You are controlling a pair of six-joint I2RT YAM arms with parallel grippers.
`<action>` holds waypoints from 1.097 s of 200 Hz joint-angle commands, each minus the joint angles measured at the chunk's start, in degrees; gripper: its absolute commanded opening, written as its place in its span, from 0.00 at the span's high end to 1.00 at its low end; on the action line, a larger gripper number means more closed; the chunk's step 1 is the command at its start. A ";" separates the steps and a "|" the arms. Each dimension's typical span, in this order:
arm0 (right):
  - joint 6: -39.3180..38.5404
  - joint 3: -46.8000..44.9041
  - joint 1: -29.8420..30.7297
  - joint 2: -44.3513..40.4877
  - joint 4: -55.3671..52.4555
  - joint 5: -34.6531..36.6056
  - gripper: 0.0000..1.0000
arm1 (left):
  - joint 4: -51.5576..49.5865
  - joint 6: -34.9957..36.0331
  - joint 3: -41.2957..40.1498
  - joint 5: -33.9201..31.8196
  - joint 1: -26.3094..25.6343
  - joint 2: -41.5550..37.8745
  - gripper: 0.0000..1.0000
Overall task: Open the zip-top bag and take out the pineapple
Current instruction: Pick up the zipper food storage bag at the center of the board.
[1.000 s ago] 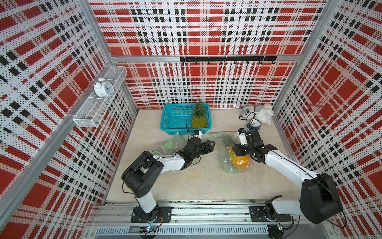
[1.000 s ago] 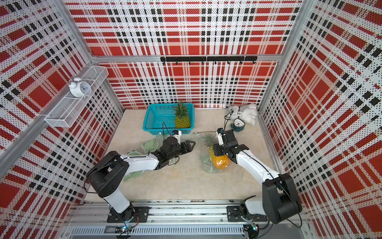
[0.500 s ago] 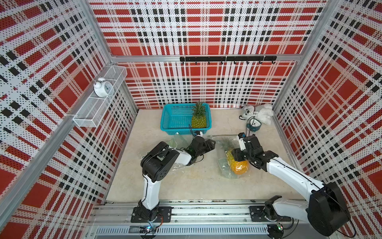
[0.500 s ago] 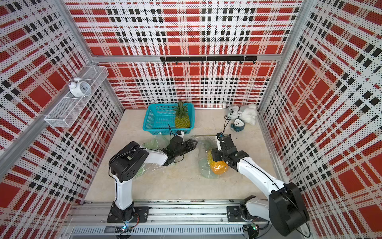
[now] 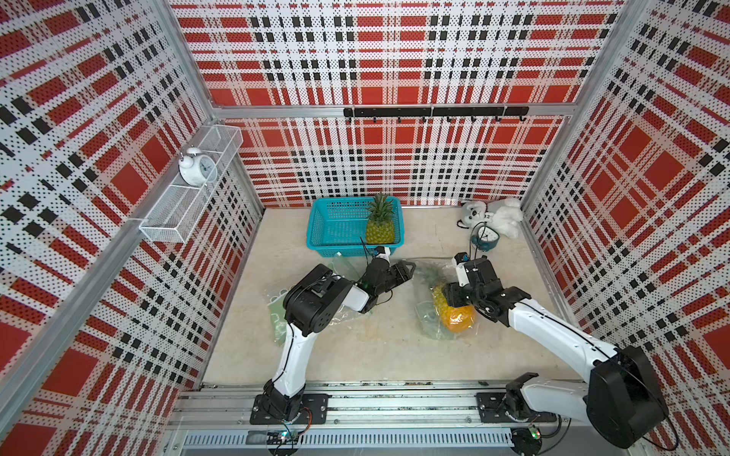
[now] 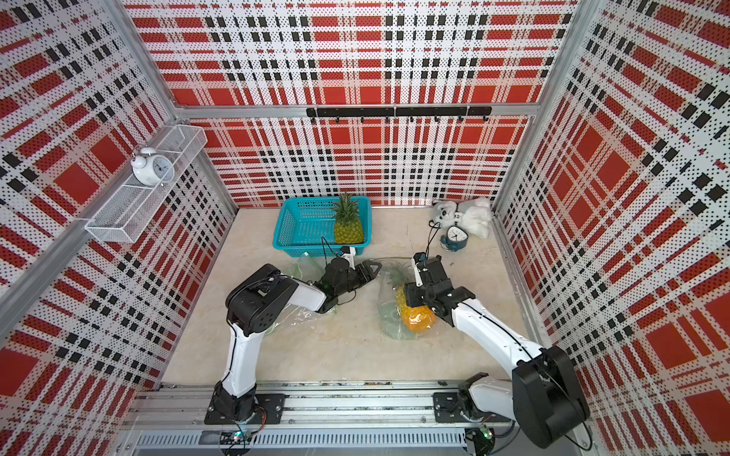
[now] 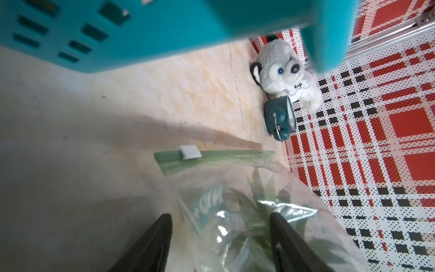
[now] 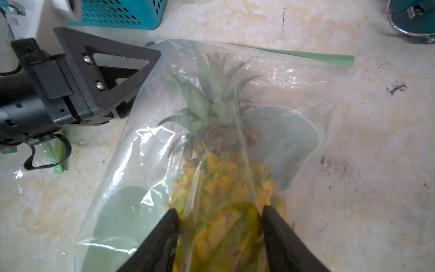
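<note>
A clear zip-top bag (image 5: 424, 276) (image 6: 389, 284) with a green zip strip (image 8: 306, 56) lies on the floor, and the pineapple (image 5: 458, 318) (image 8: 219, 176) is inside it. My right gripper (image 5: 454, 298) (image 8: 219, 209) is shut on the pineapple's yellow body through the plastic. At the bag's top corner, my left gripper (image 5: 409, 268) (image 7: 220, 215) stands open with loose plastic and green leaves between its fingers. The white slider (image 7: 190, 152) sits near that end of the strip.
A teal basket (image 5: 335, 225) at the back holds another pineapple (image 5: 380, 227). A plush dog (image 5: 493, 215) and a teal alarm clock (image 5: 485, 237) sit in the back right corner. An empty bag (image 5: 276, 312) lies under the left arm.
The left arm's elbow has risen and swung right, bringing its gripper up against the bag's corner, and its jaws have narrowed a little. The right gripper keeps its hold.
</note>
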 commanded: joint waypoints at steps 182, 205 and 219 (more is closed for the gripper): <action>-8.64 5.52 -0.32 -16.06 0.19 1.94 0.26 | -13.77 14.88 10.69 9.95 -0.02 -13.57 1.00; -10.38 9.60 -4.06 -14.75 0.28 -2.01 0.26 | -22.94 20.92 17.85 10.31 -0.58 -14.80 1.00; -11.29 11.82 -5.68 -13.91 0.25 -3.54 0.26 | -29.44 24.89 23.44 10.06 -0.88 -14.49 1.00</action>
